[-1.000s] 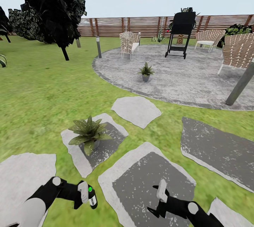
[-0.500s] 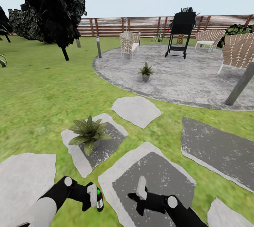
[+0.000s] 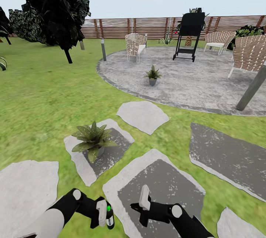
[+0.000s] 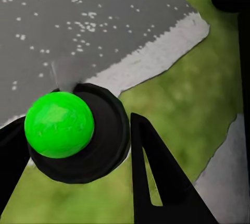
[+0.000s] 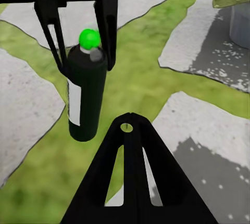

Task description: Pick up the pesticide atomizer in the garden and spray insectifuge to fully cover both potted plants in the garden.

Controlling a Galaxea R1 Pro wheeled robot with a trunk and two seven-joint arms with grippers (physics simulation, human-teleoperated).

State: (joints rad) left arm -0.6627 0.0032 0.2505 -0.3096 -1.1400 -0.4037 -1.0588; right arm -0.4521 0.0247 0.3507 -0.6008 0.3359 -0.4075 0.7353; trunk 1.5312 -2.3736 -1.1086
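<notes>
Left gripper [image 3: 104, 214], at the bottom of the head view left of centre, pinches the pesticide atomizer [image 3: 109, 216] just under its top, one finger on each side. The right wrist view shows this best: the dark bottle [image 5: 86, 95] hangs upright between the two black fingers [image 5: 108, 26], white label on one side, bright green cap above.

Right gripper [image 3: 142, 205] hovers just beside the bottle at bottom centre; from these angles I cannot tell whether it is spread or pressed together, though it holds nothing.

Going by size, the garden [image 3: 44, 94] fills the frame, with its round paved patch [image 3: 207, 79] at centre right. The near potted plant [image 3: 92, 139] stands on a stepping stone [image 3: 111, 156] at lower left; the far potted plant [image 3: 152, 74] stands on the paving near centre.

Judging by its looks, the bottle is light, rigid and smooth, so it could swivel in a two-point pinch. The neck is a fair hold; lower on the body would steady the aim.
</notes>
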